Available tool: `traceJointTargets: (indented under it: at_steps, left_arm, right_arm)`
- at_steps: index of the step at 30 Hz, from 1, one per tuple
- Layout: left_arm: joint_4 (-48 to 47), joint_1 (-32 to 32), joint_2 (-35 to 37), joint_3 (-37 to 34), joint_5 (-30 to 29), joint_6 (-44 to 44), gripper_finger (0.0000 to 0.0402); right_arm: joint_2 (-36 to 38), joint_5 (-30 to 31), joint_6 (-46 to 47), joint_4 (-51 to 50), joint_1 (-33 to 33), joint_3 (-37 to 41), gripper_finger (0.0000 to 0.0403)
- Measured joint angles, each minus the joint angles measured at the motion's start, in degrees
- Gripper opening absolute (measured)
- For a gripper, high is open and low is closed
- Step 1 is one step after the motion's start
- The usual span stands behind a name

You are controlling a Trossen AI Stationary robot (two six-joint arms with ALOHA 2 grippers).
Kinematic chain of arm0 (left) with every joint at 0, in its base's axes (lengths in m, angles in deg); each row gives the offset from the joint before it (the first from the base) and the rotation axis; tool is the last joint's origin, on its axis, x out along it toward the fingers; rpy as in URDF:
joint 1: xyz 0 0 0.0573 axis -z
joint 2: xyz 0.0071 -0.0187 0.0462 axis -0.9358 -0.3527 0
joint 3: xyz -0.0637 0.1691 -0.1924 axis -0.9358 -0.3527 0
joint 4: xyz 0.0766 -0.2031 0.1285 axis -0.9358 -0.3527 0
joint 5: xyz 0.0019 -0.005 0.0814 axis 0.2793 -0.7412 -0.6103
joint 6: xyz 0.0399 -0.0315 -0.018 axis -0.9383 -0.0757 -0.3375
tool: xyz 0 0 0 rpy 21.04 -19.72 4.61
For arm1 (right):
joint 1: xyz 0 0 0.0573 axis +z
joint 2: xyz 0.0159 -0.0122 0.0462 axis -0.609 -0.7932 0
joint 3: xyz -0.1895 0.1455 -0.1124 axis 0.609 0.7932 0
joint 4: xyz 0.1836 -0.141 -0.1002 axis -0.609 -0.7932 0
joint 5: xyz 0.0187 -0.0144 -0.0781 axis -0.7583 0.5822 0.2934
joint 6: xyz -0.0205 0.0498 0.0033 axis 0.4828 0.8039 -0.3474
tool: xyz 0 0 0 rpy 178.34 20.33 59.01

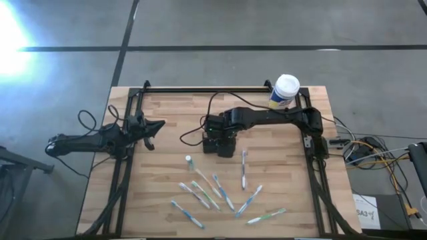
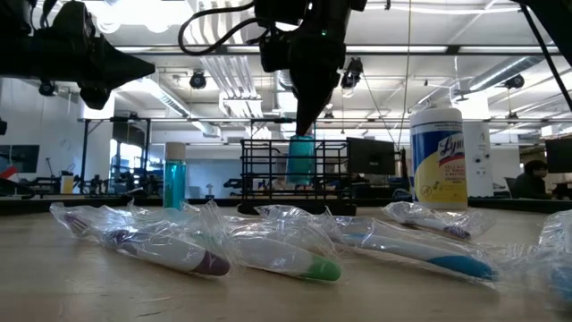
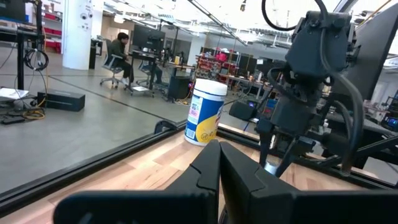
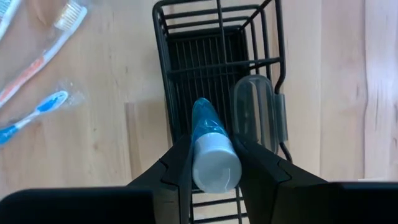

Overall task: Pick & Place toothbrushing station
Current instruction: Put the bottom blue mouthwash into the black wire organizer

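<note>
Four cameras on one bench [image 1: 167, 160].
One looks straight down from high above, one level across the bench top; each wrist camera looks past its own hand. The yellow canister [image 1: 285, 91] shows in three views.

Holder [image 1: 219, 143]: mid-surface [image 1: 167, 213], under the right tool [image 1: 215, 135].
Right tool: above the holder, clamped on a tube [image 4: 210, 149] pointing down into it.
Case [image 4: 254, 117]: beside the tube, at the holder's wall.
Canister [image 1: 283, 92]: back right corner.
Bottle [image 1: 189, 161]: upright, just front-left of the holder.
Toothbrushes [image 1: 220, 192]: scattered across the front half.
Left tool [image 1: 152, 130]: left edge, well apart from the holder.
</note>
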Motion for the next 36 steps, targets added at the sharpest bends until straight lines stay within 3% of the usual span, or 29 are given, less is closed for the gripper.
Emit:
traceJointTargets:
  at_steps: [24,36]
  left_arm:
    - [0.0,0.0,0.0,0.0,0.0,0.0,0.0012]
    - [-0.2,0.0,0.0,0.0,0.0,0.0,0.0012]
  right_arm:
    - [-2.0,0.0,0.5,4.7,-0.5,3.5,0.0091]
    - [-6.6,-0.2,-1.7,0.5,-0.5,-3.8,0.0096]
